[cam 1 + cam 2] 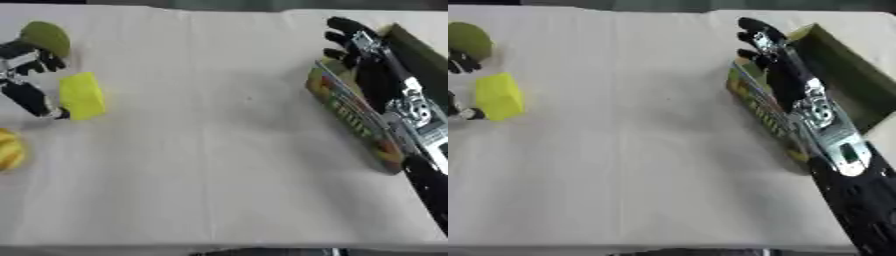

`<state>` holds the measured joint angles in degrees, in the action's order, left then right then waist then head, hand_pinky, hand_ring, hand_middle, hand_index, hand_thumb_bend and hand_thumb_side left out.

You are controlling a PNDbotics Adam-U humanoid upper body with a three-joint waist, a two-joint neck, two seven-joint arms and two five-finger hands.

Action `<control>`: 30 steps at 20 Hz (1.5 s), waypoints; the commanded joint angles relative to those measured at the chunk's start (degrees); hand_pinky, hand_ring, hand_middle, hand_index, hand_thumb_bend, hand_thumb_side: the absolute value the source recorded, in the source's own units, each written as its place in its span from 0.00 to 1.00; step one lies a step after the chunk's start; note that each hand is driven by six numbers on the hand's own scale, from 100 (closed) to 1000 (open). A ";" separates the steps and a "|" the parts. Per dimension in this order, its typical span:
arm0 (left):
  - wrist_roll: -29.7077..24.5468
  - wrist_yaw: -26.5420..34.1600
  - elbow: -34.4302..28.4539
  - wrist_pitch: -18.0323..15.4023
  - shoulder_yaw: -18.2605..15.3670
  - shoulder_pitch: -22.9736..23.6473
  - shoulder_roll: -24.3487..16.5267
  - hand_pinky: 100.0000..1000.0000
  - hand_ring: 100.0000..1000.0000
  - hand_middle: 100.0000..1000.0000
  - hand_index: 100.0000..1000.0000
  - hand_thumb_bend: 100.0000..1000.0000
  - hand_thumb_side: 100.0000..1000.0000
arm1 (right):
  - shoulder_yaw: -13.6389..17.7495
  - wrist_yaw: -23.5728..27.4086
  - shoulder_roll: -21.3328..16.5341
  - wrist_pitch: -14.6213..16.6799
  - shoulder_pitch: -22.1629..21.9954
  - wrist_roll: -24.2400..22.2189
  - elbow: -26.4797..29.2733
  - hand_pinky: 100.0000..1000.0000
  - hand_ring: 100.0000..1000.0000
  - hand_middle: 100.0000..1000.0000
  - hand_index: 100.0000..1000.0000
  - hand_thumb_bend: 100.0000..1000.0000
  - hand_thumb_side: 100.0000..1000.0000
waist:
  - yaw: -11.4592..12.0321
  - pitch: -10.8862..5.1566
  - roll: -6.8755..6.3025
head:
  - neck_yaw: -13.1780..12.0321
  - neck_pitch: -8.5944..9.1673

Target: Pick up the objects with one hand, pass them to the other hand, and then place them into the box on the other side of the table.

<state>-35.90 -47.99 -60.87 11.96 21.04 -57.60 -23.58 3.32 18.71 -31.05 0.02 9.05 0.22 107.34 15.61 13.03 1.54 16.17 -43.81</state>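
Left eye view shows the left hand at the left edge of the tabletop, its fingers spread out; its thumb tip touches the yellow block, and the green round thing sits just behind the fingers; a yellow striped ball lies near the same edge, closer to the front. Right eye view shows the right hand over the near wall of the green box at the right edge, fingers straight and spread, holding nothing.
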 commanded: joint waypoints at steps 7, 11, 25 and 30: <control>0.86 -0.73 2.14 -0.24 -1.94 -1.54 1.56 0.79 0.81 0.75 0.84 0.49 0.02 | 0.22 0.03 -0.59 -0.38 0.69 0.26 0.51 0.91 0.97 0.93 0.88 0.00 0.77 | -0.42 -1.50 -0.53 | -0.36 -0.30; 1.75 -1.09 2.57 -0.02 -2.09 -1.61 1.94 0.79 0.81 0.75 0.84 0.50 0.00 | 0.17 0.01 -0.56 -0.44 0.70 0.15 0.52 0.91 0.97 0.93 0.88 0.00 0.77 | -0.45 -1.49 -0.51 | -0.38 -0.30; -2.54 -1.30 -1.38 1.89 -2.41 -1.43 0.12 0.80 0.81 0.76 0.83 0.41 0.00 | 0.16 -0.12 -0.60 -0.52 0.15 0.17 0.58 0.91 0.97 0.92 0.88 0.00 0.77 | -0.67 -1.64 -0.69 | -0.47 -0.30; -3.24 -1.10 -0.25 2.20 -2.36 -1.28 0.40 0.79 0.81 0.75 0.83 0.39 0.00 | 0.23 -0.07 -0.54 -0.49 0.07 0.26 0.72 0.91 0.97 0.93 0.88 0.00 0.77 | -0.85 -1.57 -0.60 | -0.66 -0.30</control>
<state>-38.82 -49.28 -60.78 14.12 19.26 -57.67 -21.84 3.14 18.71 -30.58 -0.40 8.79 0.23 107.34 14.84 13.03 1.54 15.67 -43.81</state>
